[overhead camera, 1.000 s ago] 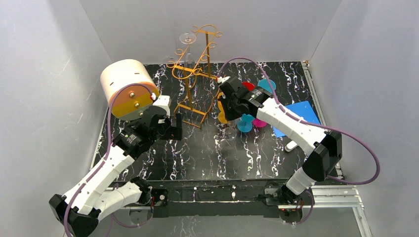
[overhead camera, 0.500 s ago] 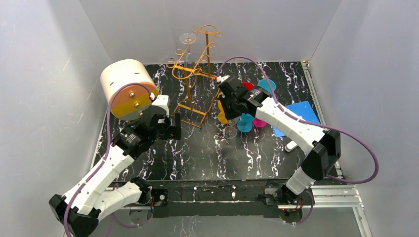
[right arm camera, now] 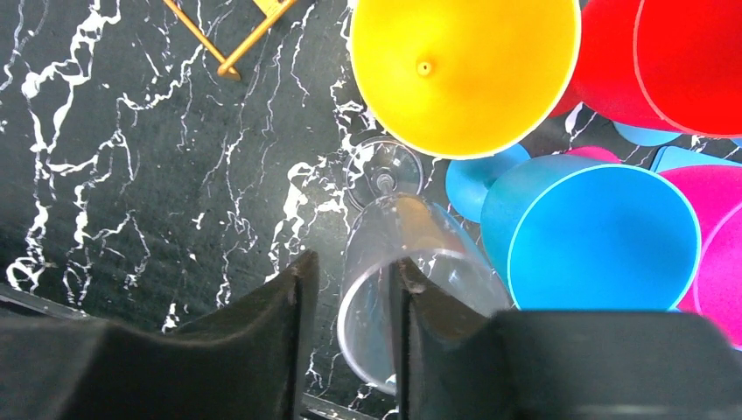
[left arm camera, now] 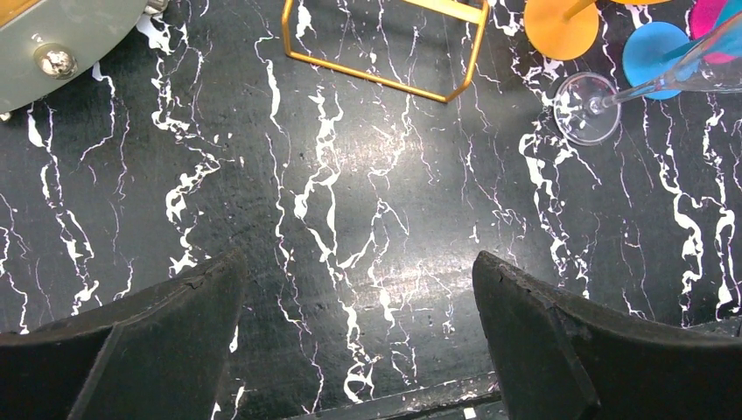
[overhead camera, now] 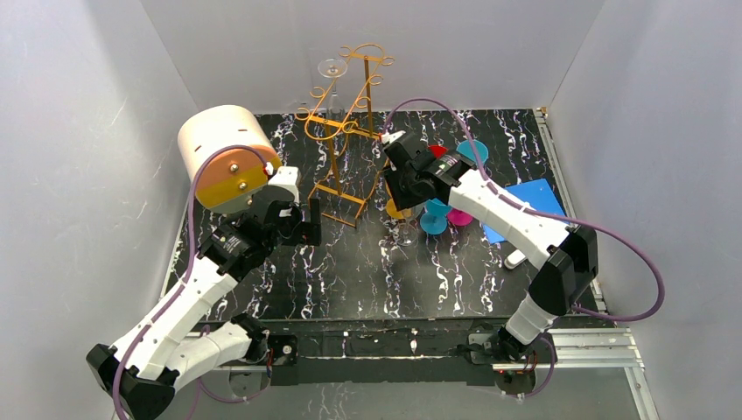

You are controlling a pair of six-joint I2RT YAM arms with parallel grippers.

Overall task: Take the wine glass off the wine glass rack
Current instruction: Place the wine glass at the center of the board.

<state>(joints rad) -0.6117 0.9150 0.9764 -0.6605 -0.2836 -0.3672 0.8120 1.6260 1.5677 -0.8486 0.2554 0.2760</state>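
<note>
**Overhead view.** My right gripper (right arm camera: 354,267) hangs over the black marbled table (overhead camera: 367,280), just right of the wine glass rack (overhead camera: 348,129). The wine glass (right arm camera: 420,245), which is clear, is off the rack. Its foot rests on the table just right of the rack's wire base and close beside the orange goblet (right arm camera: 464,70).

**Right wrist view.** The jaws stand partly apart. One side of the wine glass's rim sits in the gap between the two fingers (right arm camera: 262,332), and I see neither pad pressed against it. The glass is upright. To its right crowd a blue goblet (right arm camera: 604,241), a red goblet (right arm camera: 674,61) and a magenta goblet (right arm camera: 722,254), their bowls nearly touching.

**Left wrist view.** My left gripper (left arm camera: 356,271) hovers over the table on the near side of the rack's base. Its jaws are spread wide and hold nothing. The foot and stem of the wine glass show at the far right of this view.

**Surroundings, overhead view.** A cream-and-orange cylindrical box (overhead camera: 229,156) sits left of the rack, just beyond my left wrist. A second clear glass (overhead camera: 331,67) hangs foot-up from the rack's far top. A blue sheet (overhead camera: 529,203) lies at the right side of the table, beyond the goblets.
</note>
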